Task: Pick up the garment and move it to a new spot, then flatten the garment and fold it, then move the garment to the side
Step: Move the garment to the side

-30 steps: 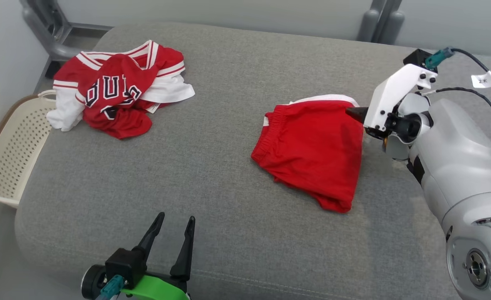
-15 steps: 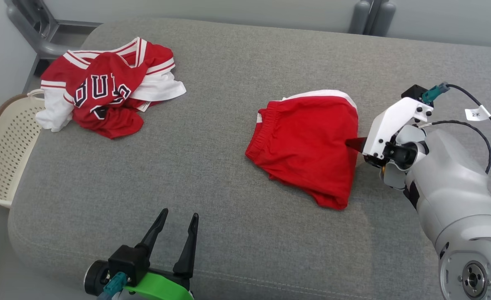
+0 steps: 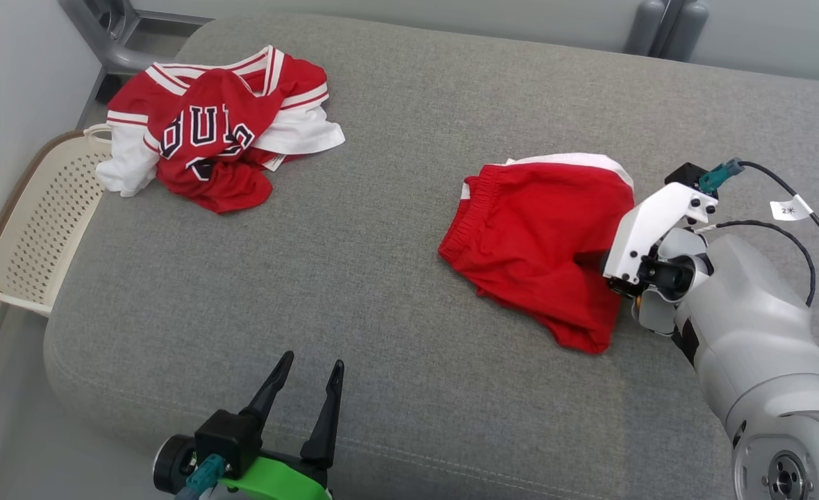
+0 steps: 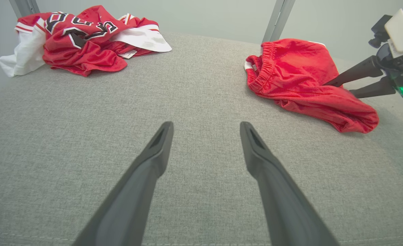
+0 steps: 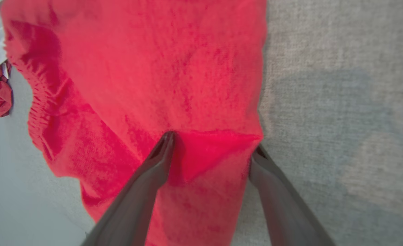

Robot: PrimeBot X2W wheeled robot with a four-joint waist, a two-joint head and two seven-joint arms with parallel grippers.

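Note:
The garment, a pair of red shorts [image 3: 534, 229] with a white trim, lies folded on the right half of the grey cushion [image 3: 381, 333]. My right gripper [image 3: 593, 260] reaches in from the right at the shorts' right edge. Seen from the right wrist, the gripper [image 5: 213, 141] is open with a raised fold of the red shorts [image 5: 153, 68] between its fingers. In the left wrist view one right finger lies on the shorts [image 4: 297, 75] and the other sits low beside them. My left gripper [image 3: 313, 360] hovers open over the cushion's near edge, holding nothing.
A crumpled pile of red and white jerseys [image 3: 214, 146] lies at the cushion's far left corner. A cream perforated basket [image 3: 34, 222] stands off the cushion's left side. Grey frame posts [image 3: 666, 24] rise behind the far edge.
The head camera has shifted. My right gripper has slid toward me along the shorts' right edge and pushed in over the fabric. The left gripper has stayed put.

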